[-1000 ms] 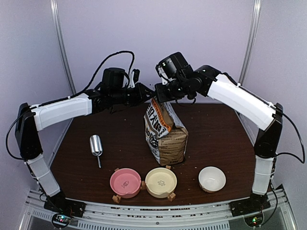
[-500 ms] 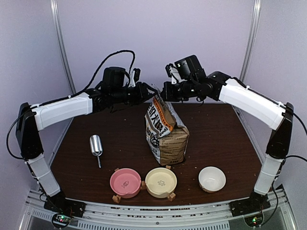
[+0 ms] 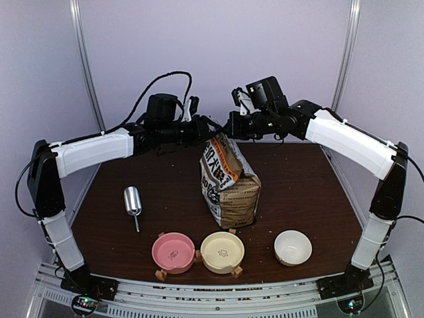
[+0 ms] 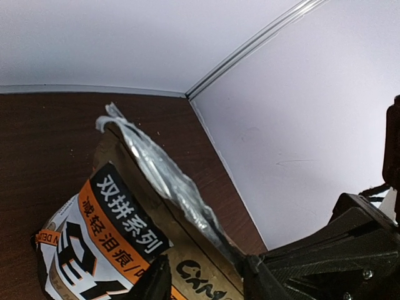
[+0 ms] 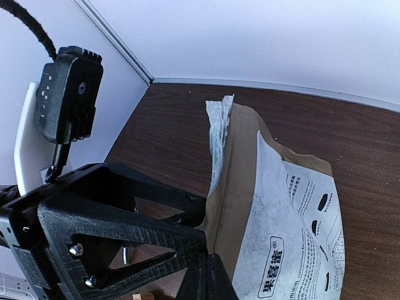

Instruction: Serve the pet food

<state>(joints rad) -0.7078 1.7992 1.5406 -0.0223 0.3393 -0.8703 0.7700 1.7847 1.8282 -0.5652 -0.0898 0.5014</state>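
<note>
The kraft-brown bag [image 3: 228, 182] with an orange band stands upright in the middle of the table. Its torn silver-lined top [image 4: 164, 177] rises between both grippers. My left gripper [image 3: 205, 129] is at the top's left side, open. Its two fingers [image 4: 150, 284] straddle the bag's upper panel [image 4: 203, 284]. My right gripper [image 3: 230, 130] is shut, and its closed tips [image 5: 209, 278] pinch the bag's brown top edge [image 5: 240, 162]. The pet food shows in no view.
A metal scoop [image 3: 132, 201] lies on the table's left side. Along the front edge stand a pink bowl [image 3: 173, 252], a cream bowl [image 3: 222, 252] and a white bowl [image 3: 293, 246]. A wall [image 3: 218, 53] stands close behind the grippers.
My left gripper's jaws have spread apart at the bag's top. The right gripper turned in place, still shut at the bag's top edge. The bag itself stays put.
</note>
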